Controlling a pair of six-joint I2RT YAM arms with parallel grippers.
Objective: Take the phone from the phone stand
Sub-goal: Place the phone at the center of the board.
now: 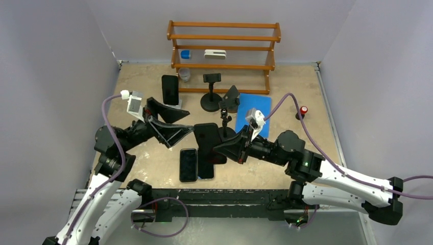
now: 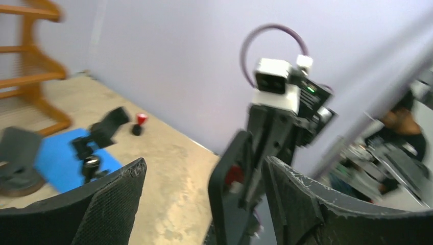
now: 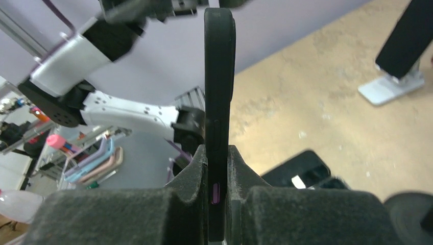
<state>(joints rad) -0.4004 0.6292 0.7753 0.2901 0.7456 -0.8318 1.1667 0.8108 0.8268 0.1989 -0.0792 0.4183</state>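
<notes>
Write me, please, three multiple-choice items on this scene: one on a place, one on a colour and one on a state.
1. Where does the red-topped knob stand?
A. On the table, right of the mat
B. On a shelf
C. Between the arms' bases

2. What colour is the mat?
A. Green
B. Blue
C. Yellow

3. How do the right fingers stand?
A. Wide open and empty
B. Shut on nothing
C. Shut on a phone

Answers:
1. A, the knob sits on the table just past the mat's right edge.
2. B, the mat is plain blue.
3. C, the right wrist view shows the phone pinched upright between both fingers.
</notes>
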